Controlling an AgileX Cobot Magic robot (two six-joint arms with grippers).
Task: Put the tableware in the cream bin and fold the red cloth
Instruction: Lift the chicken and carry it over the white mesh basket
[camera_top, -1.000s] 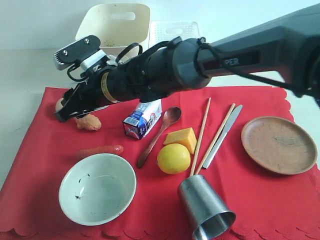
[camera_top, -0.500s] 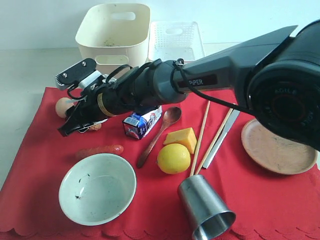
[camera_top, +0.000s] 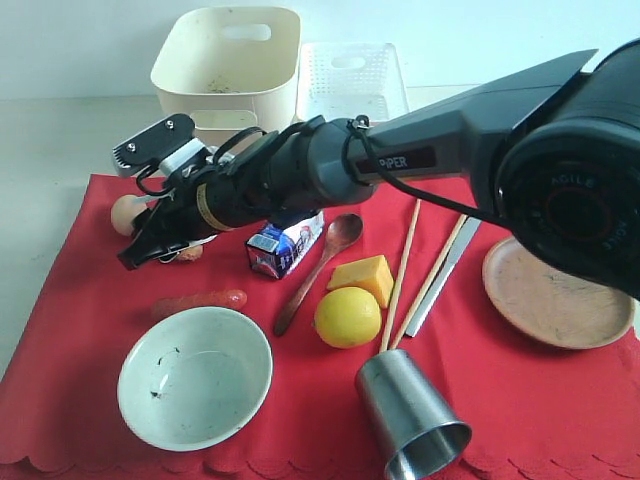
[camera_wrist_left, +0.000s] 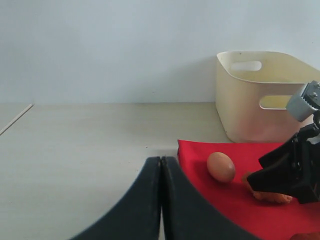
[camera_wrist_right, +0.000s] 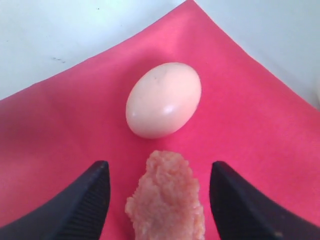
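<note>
Red cloth (camera_top: 560, 400) — spread flat under everything; soft and limp, probably best pinched at a corner once cleared; cream bin (camera_top: 270, 105) — upright just past the cloth's far edge, no tableware visible inside; wooden plate (camera_top: 555, 300) — right side; light, stiff, take by the rim; green bowl (camera_top: 195, 377) — near edge; likely heavy and breakable, rim grip; steel cup (camera_top: 410, 410) — on its side; smooth, may roll; chopsticks (camera_top: 400, 280), knife (camera_top: 444, 275), spoon (camera_top: 342, 231) — centre; thin, low-lying, pinch mid-shaft; right gripper (camera_wrist_right: 159, 195) — jaws wide apart, holding nothing, straddling a fried morsel (camera_wrist_right: 167, 210) beside an egg (camera_wrist_right: 164, 100); left gripper (camera_wrist_left: 161, 200) — closed, empty, off the cloth's corner.
</note>
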